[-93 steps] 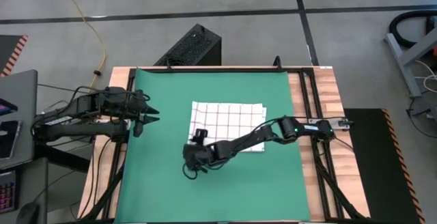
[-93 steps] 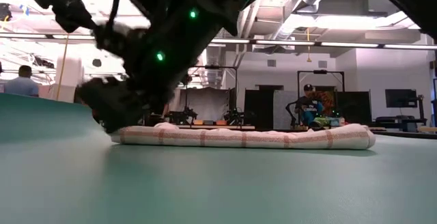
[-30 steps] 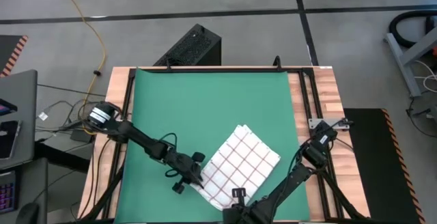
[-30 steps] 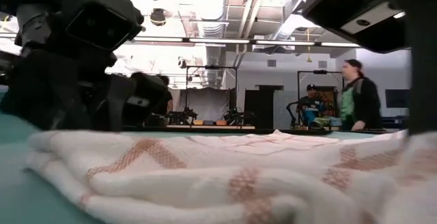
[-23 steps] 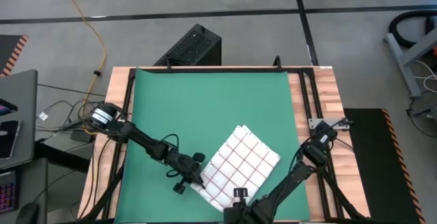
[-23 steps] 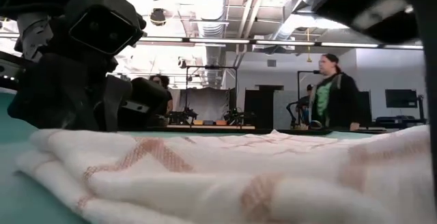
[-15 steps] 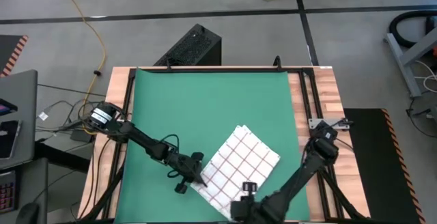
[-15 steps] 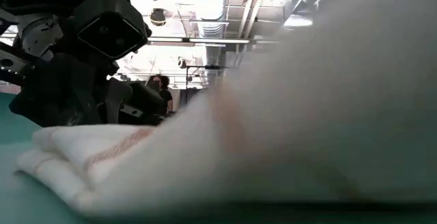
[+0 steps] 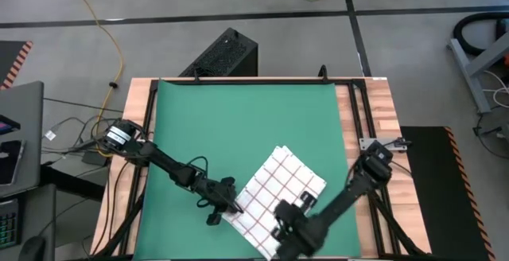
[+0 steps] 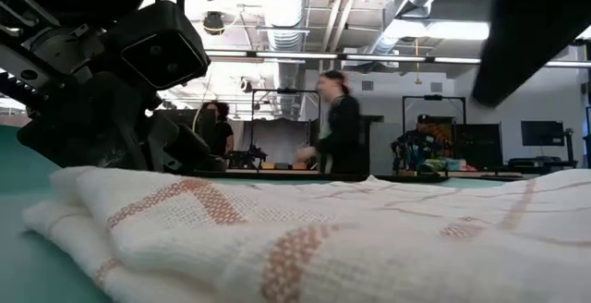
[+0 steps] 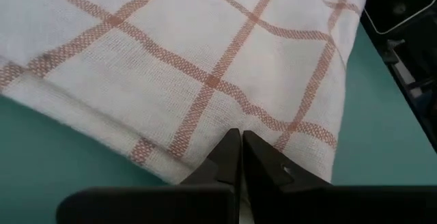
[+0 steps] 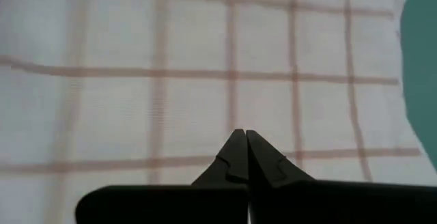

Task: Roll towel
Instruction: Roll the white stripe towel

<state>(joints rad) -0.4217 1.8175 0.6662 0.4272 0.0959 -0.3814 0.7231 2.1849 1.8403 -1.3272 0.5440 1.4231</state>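
The towel [image 9: 280, 183], white with red grid lines, lies folded and turned cornerwise on the near half of the green mat [image 9: 238, 118]. In the low view the towel [image 10: 323, 238] fills the foreground in stacked layers. My left gripper [image 9: 232, 207] is at the towel's left edge, shut, its tips [image 11: 240, 135] on the cloth. My right gripper [image 9: 283, 229] hangs shut above the towel's near part [image 12: 205, 80] and touches nothing. My left gripper's shut fingertips meet on the towel's top surface just inside its left edge [image 11: 225, 118]. They come slanting down from the table's left. One layer or several between them, I cannot tell. The towel lies flat on the mat.
The mat covers most of the wooden table [image 9: 382, 126], with free mat beyond the towel toward the far edge. A black box [image 9: 227, 54] stands on the floor behind the table. People move about in the room beyond [image 10: 337, 123].
My right gripper has gone toward the table's near edge and to the right, over the towel, and up. The towel's near part rose in front of the low camera and has dropped back onto the mat.
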